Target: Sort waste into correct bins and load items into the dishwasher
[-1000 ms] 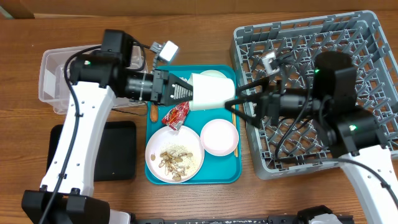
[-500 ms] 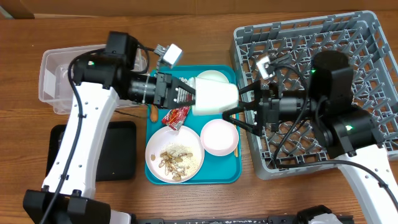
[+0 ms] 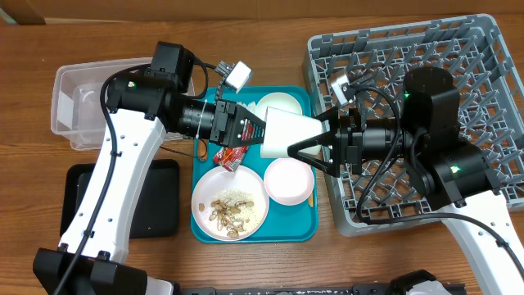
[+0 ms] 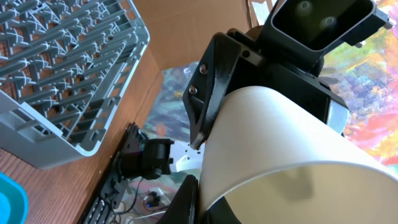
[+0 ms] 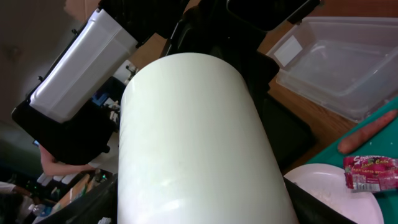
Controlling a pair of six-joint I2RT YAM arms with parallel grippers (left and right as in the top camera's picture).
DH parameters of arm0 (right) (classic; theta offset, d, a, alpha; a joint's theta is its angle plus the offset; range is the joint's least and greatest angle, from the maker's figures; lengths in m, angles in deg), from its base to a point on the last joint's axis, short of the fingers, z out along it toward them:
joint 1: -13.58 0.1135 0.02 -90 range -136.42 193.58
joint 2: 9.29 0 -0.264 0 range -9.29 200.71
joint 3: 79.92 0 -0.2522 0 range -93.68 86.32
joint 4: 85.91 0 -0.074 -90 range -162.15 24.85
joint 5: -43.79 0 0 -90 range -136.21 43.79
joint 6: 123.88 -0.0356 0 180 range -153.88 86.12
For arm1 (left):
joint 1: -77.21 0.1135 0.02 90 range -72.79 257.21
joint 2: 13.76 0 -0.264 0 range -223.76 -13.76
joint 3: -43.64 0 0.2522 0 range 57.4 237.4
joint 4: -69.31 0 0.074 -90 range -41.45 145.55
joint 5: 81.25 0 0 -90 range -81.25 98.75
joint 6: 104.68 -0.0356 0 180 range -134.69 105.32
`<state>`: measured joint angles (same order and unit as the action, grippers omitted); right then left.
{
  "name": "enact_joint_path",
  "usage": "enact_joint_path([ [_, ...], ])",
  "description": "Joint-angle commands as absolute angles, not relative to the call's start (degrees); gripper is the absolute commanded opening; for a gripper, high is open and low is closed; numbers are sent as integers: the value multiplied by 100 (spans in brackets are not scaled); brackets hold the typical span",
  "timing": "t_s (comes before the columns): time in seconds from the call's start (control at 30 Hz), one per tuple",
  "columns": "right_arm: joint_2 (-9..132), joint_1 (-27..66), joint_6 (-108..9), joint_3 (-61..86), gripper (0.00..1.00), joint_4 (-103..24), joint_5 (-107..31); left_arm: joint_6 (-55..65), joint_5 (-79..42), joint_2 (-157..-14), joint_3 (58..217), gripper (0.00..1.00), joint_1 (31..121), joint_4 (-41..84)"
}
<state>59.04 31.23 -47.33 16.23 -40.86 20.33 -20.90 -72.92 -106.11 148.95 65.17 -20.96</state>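
The white cup point(image 3: 288, 133) is hanging on its side above the teal tray point(image 3: 254, 238), over its upper right part. In the overhead view the left pincer point(image 3: 255, 131) is clamping the cup's left end, while the right pincer point(image 3: 315, 144) is straddling its right end with jaws spread; whether they are pressing on it I cannot tell. On the teal tray a white plate point(image 3: 250, 221) is carrying tan food scraps point(image 3: 228, 209), and a pink bowl point(image 3: 288, 180), a white bowl point(image 3: 278, 102), a red wrapper point(image 3: 231, 153) and a carrot point(image 3: 200, 150) are lying there too. A clear tub point(image 3: 78, 106) and a black tray point(image 3: 155, 209) are sitting left of the teal tray on the table point(image 3: 246, 49), and the grey rack point(image 3: 491, 82) right of it.

In the left wrist view the cup point(image 4: 280, 149) is showing as a smooth, matte white cylinder filling the lower right of the frame, the rack point(image 4: 68, 81) beyond it.

In the right wrist view the cup point(image 5: 193, 143) is looking plain and unmarked, with the tub point(image 5: 336, 56), carrot point(image 5: 367, 134) and wrapper point(image 5: 370, 174) behind.
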Motion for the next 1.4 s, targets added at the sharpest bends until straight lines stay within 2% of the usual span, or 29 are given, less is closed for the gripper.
enact_joint_path([
  [0.0,5856,3217,-4718,1510,69,-4147,2308,-2241,-7227,-10565,14932,6,6491,-2046],
  [0.03,5856,3215,-4718,1510,68,-4147,2308,-2241,-7222,-10565,14932,13,6491,-2046],
  [0.07,5854,3215,-4716,1510,67,-4151,2289,-2239,-7213,-10565,14932,27,6491,-2046],
  [0.1,5854,3215,-4716,1510,67,-4169,2289,-2239,-7196,-10565,14932,54,6493,-2046],
  [0.13,5854,3212,-4716,1510,67,-4182,2289,-2237,-7161,-10565,14932,88,6502,-2048],
  [0.17,5854,3184,-4716,1510,66,-4195,2284,-2232,-7104,-10565,14932,100,6524,-2048],
  [0.37,5747,2633,-4714,1510,65,-3998,1766,-1439,-6337,-10565,14932,100,6808,-2149],
  [0.63,5476,1276,-4690,1510,66,-2654,-9,-1896,-6245,-10565,14932,100,7282,-2791],
  [0.8,5469,568,-4694,1510,66,-1752,-1342,-1946,-5662,-10565,14932,100,7278,-3025],
  [1.1,5487,231,-4716,1510,65,-438,-2896,-2079,-5467,-10565,14932,100,7278,-3130],
  [1.37,5812,231,-4812,1510,65,-539,-3031,-2117,-5460,-10565,14932,100,7278,-3122],
])
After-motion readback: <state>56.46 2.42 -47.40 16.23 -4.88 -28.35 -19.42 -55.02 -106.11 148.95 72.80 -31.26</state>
